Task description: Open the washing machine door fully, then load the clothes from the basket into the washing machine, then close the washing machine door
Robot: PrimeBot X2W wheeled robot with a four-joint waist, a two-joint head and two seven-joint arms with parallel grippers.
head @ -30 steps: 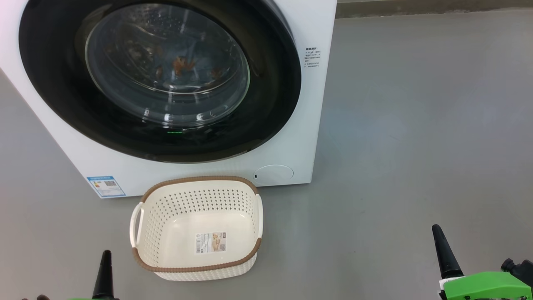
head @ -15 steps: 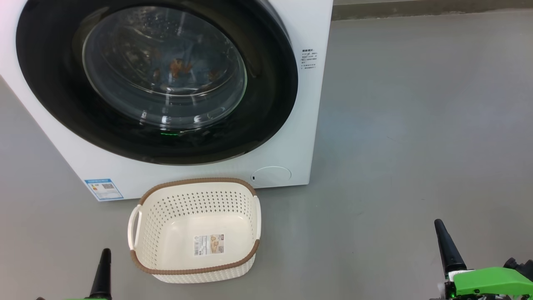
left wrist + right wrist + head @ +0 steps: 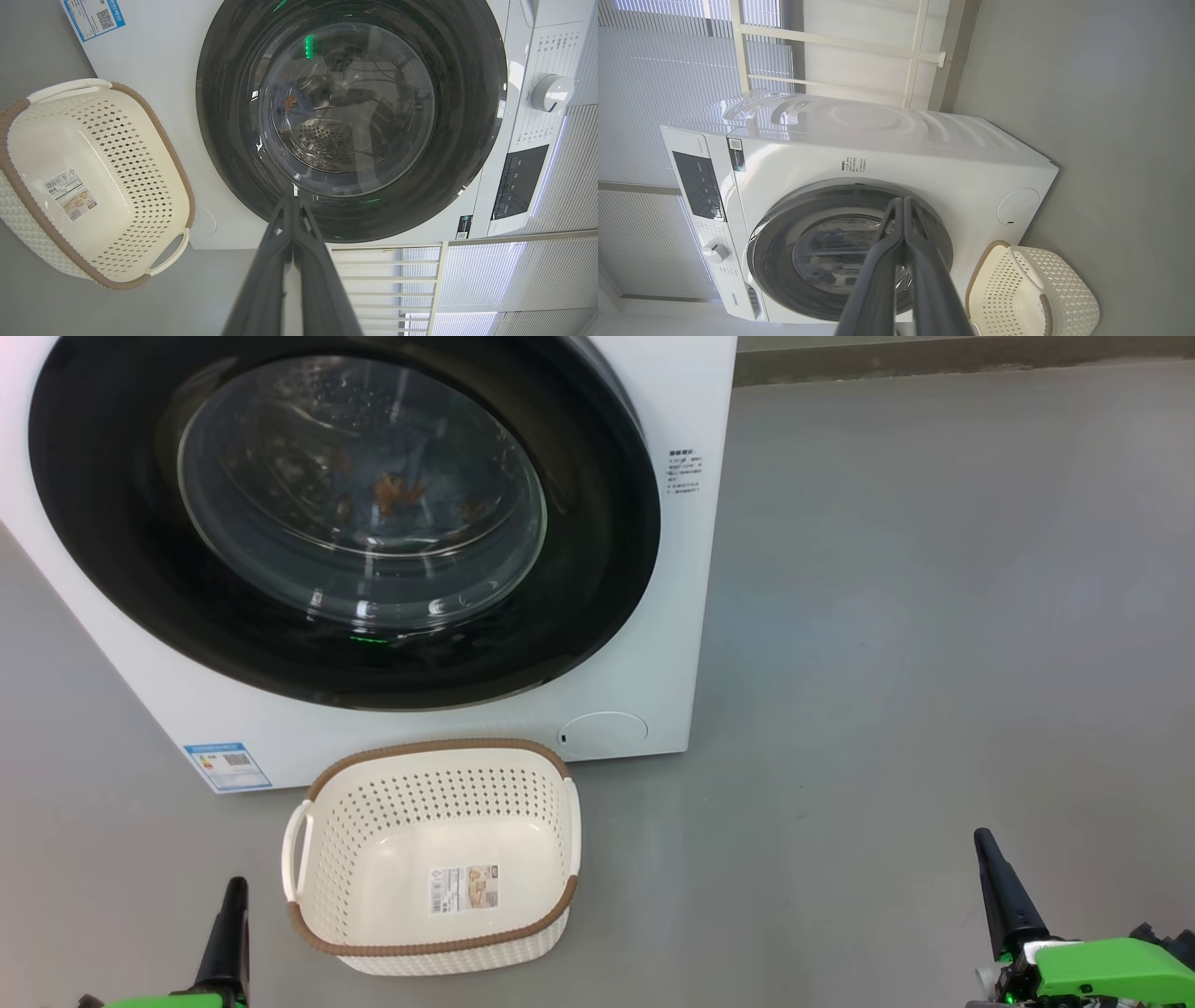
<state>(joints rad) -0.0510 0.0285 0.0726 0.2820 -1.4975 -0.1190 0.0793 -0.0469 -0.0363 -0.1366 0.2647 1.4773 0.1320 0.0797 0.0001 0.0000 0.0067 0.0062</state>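
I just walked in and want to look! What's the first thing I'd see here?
The huge round black washing machine door, shut, at the upper left, with orange-patched clothes showing through it. Below it on the grey floor sits an empty cream basket.

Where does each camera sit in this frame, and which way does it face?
Head view: on the head, looking forward and down at the washing machine door and the basket; left gripper and right gripper tips at the bottom corners.
Left wrist view: on the left wrist, facing the door squarely, rolled sideways; own shut fingers at bottom.
Right wrist view: on the right wrist, facing the washing machine obliquely, rolled sideways; own shut fingers at bottom.
Shared: all three show door and basket.
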